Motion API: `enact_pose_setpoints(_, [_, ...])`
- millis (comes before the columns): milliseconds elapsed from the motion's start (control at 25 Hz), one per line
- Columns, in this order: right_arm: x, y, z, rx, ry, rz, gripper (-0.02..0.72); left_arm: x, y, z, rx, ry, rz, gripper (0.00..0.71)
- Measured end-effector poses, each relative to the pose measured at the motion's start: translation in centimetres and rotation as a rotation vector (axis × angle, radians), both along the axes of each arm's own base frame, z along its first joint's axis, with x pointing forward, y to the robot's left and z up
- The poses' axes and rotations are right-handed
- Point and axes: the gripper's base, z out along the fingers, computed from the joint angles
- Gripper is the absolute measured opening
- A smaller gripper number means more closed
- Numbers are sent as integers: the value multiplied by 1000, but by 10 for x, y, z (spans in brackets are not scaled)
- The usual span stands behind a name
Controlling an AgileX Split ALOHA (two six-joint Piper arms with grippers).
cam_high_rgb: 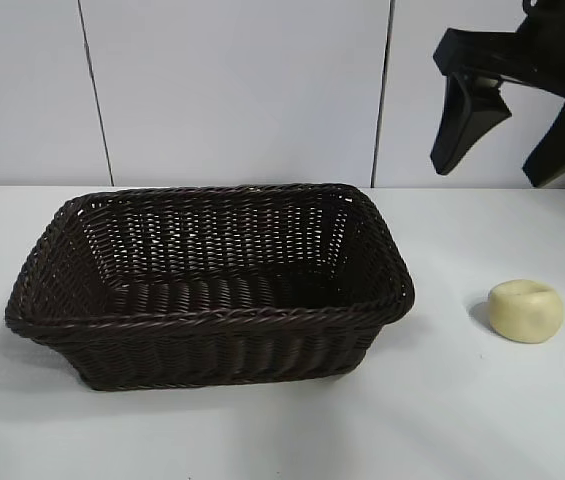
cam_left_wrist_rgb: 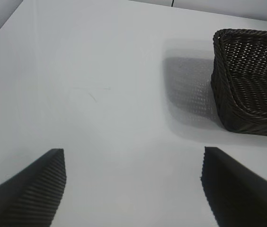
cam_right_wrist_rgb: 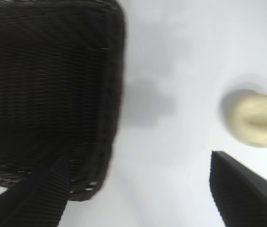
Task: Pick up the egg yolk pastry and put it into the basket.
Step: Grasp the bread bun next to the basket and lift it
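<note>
Wicker, dark brown and open-woven — the basket sits on the white tabletop, broad and rectangular with flared sides and a braided rim, nothing inside it that I can see. Off to its right in the outside view, apart from it, lies the egg yolk pastry: a small pale cream-yellow bun with a shallow dent on top, resting on the bare tabletop and touched by nothing.

My right fingers hang in the air above and behind the pastry, up against the pale wall panels, spread wide apart and holding nothing. Through my right wrist camera I look steeply down: the two dark tips frame the view, with the basket's corner near one of them and the pastry close to the other — not between them, but off to the outer side. A soft shadow lies on the tabletop between basket and pastry.

My left fingers are also wide apart and empty, over a bare stretch of tabletop. From that wrist I see one end of the basket farther off, with its shadow falling beside it.
</note>
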Motion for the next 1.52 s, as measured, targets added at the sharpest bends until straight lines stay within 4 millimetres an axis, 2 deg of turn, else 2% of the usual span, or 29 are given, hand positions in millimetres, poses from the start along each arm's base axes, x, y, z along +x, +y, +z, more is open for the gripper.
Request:
enact_pose_setpoints(120, [5,-7,-6,-15,17,-29,582,0,0,0,0,0,0,571])
enact_pose_setpoints(440, [25,-46,-35,-31,91,-158,582,0,0,0,0,0,0,571])
enact_pose_setpoints(560, [33,-48,-49,-34,113,-165,582,0,0,0,-1,0,1,571])
enact_pose_setpoints(840, [52,-46,-98,-39,173,-182,582,0,0,0,-1,-1,1,571])
enact_pose_setpoints(1120, [62,-45,-139,-40,248,-200,571,0,0,0,-1,-1,1,571])
enact_pose_setpoints(1160, [62,-45,-142,-43,255,-200,554,0,0,0,-1,-1,1,571])
enact_pose_setpoints(1240, [62,-46,-144,-48,261,-202,452,0,0,0,-1,-1,1,571])
enact_pose_setpoints(1400, [61,-46,-143,-54,260,-208,129,0,0,0,-1,-1,1,571])
enact_pose_setpoints(1440, [61,-46,-141,-53,259,-210,87,0,0,0,-1,-1,1,571])
enact_pose_setpoints(1520, [60,-47,-136,-52,259,-210,51,0,0,0,-1,-1,1,571])
